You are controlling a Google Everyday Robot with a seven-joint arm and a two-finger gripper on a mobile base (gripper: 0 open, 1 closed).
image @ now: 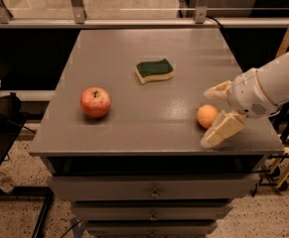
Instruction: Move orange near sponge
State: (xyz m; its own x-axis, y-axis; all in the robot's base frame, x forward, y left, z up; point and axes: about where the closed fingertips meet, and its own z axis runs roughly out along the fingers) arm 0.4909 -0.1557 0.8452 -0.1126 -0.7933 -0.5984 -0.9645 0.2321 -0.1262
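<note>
Camera view: the gripper (206, 118) stood at frame right, fingers spread either side of the orange (207, 115), apparently not touching it. The sponge (155, 70) lay upper centre, well apart. The apple (95, 102) sat left.
</note>
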